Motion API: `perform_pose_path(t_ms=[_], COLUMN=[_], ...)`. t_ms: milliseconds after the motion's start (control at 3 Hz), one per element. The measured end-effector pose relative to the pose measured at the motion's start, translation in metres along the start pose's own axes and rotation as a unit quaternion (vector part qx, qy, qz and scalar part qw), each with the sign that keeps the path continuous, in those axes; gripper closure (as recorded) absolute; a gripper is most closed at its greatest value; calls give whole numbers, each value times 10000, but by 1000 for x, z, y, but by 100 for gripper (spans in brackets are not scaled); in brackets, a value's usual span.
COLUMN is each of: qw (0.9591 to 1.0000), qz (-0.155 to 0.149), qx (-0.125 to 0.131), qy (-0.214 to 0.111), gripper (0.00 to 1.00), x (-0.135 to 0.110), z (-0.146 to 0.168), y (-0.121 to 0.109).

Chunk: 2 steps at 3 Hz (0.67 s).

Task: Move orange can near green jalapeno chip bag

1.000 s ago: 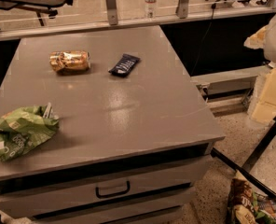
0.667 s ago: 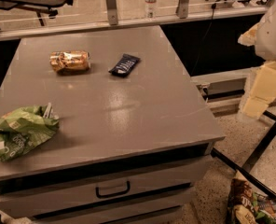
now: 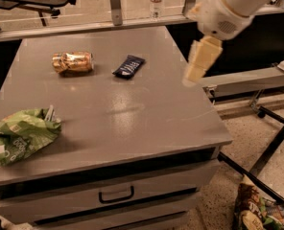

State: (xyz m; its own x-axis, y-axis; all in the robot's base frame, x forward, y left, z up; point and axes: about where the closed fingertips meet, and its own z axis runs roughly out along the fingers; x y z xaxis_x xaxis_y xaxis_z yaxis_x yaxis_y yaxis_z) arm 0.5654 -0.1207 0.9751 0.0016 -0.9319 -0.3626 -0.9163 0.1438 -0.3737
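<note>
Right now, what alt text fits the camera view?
The gripper hangs over the table's right edge, far from the orange can lying on its side at the far left. A navy packet lies beside the can; the green chip bag sits at the near-left edge.

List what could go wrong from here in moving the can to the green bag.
The can lies on its side at the far left, so it may roll when touched. The gripper hangs over the right edge of the table, and the navy packet lies between it and the can; a low approach might knock the packet. The green bag sits at the near left edge, so a careless placement could nudge it off.
</note>
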Motion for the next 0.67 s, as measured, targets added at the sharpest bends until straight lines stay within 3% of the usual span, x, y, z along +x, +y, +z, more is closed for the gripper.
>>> perform_pose_path(t_ms=[333, 667], qw=[9969, 9914], qz=[-313, -368], qx=[124, 16], qy=[-711, -1259], gripper=[0, 0], x=[-66, -130], z=[43, 85], y=[-37, -49])
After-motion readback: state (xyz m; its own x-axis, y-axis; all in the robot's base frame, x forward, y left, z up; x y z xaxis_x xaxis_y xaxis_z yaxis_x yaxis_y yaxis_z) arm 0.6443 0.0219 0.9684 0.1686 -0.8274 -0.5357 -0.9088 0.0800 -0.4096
